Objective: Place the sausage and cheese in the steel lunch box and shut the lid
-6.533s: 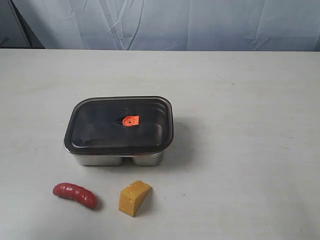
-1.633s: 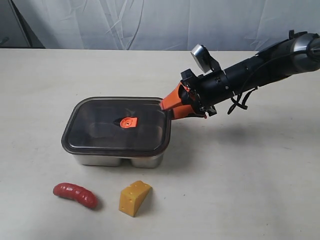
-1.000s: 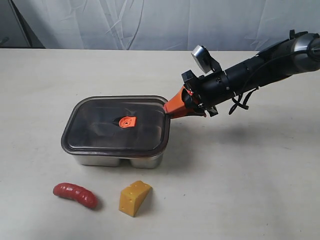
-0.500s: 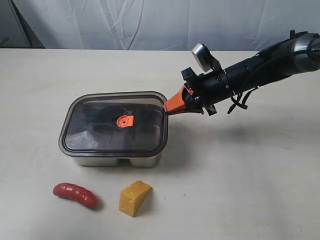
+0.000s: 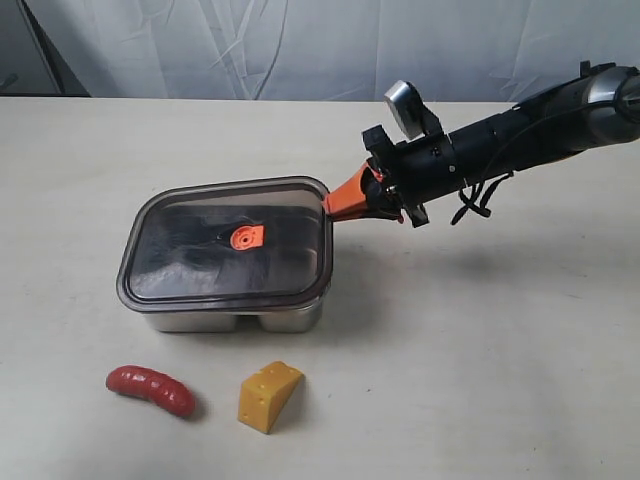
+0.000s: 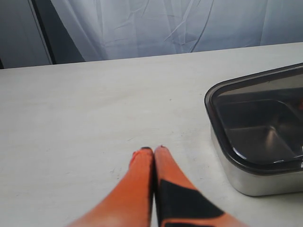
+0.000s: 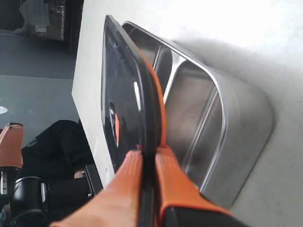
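Observation:
The steel lunch box [image 5: 232,319] stands mid-table with the dark lid [image 5: 200,250] over it, an orange valve [image 5: 240,237] at the lid's centre. My right gripper [image 5: 334,203] is shut on the lid's right rim, which is tilted up off the box. The right wrist view shows the lid [image 7: 124,90] edge-on between the fingers of the right gripper [image 7: 147,150], with the box's two compartments [image 7: 199,118] empty beneath. The red sausage [image 5: 150,390] and yellow cheese [image 5: 269,396] lie on the table in front of the box. My left gripper [image 6: 152,150] is shut and empty, well above the table beside the box [image 6: 251,182].
The white table [image 5: 480,350] runs wide around the box. A pale cloth backdrop [image 5: 320,45] hangs behind the far edge. The right arm [image 5: 500,140] reaches in from the right, above the table.
The right gripper has closed on the lid's right rim and lifted it; that side now stands tilted above the box and the lid has shifted slightly left.

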### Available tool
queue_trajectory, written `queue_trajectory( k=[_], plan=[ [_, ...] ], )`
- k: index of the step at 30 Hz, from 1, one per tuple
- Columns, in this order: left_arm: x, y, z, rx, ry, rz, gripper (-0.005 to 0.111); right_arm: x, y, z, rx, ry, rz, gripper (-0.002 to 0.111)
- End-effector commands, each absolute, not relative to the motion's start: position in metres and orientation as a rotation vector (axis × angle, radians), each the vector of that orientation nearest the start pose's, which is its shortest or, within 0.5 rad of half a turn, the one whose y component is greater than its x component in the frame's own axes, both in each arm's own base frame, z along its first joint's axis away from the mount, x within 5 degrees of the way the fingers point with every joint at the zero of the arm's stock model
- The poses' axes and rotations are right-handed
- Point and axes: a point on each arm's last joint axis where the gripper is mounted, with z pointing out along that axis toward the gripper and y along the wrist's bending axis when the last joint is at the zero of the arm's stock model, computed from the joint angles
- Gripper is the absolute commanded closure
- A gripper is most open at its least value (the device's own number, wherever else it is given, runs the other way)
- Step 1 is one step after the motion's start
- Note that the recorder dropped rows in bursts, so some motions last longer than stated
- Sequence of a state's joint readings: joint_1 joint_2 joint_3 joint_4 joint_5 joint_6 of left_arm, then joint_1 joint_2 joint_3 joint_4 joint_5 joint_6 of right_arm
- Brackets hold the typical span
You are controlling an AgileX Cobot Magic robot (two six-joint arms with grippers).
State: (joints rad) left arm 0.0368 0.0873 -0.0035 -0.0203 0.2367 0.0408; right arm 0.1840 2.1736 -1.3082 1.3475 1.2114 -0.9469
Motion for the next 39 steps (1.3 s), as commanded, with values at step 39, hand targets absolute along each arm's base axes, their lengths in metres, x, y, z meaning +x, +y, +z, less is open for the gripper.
queue_trajectory(
  k=[39],
  plan=[
    [0.061,0.002,0.187,-0.009,1.803,0.04,0.106,0.383,0.153,0.163,-0.272,2.356,1.752,0.109]
  ],
)
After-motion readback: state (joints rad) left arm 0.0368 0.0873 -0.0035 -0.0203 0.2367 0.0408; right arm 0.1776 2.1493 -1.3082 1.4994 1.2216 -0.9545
